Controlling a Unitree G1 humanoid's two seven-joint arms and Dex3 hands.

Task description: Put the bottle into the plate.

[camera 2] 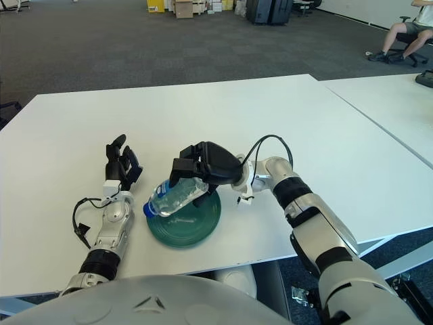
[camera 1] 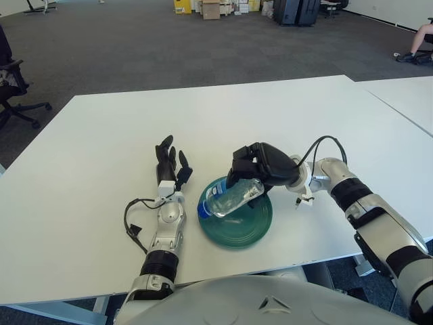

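White and smooth, the table (camera 1: 88, 162) is big and flat. Closest to the robot, the left arm lies along the table, with a black cable (camera 1: 132, 220) looping beside its wrist. The left hand (camera 1: 169, 166) shows just left of the plate. Its black fingers (camera 1: 165, 150) point away from the robot, straight and loose, holding nothing.

Next to it is the plate (camera 1: 254, 227). It is round, dark green and shiny, and it sits flat on the table.

The bottle (camera 1: 230, 198) is over the plate. It is clear plastic with a blue cap (camera 1: 201, 210). It is tipped on its side, with the cap end lower and pointing to the robot's left, near the plate's left edge. I cannot tell if the cap end touches the plate.

The right hand (camera 1: 260, 166) is wrapped around the fat end of the bottle, over the far side of the plate. Its dark fingers are curled tight on the bottle, gripping it from above. The right arm reaches in from the right side, bent at the elbow. It is silver with black bands, and a thin black wire (camera 1: 323, 143) arches over the wrist.

Farther off, past the table, the floor (camera 1: 135, 47) is grey carpet. A black chair (camera 1: 12, 84) stands on the left. Boxes (camera 1: 210, 8) sit far away at the back.
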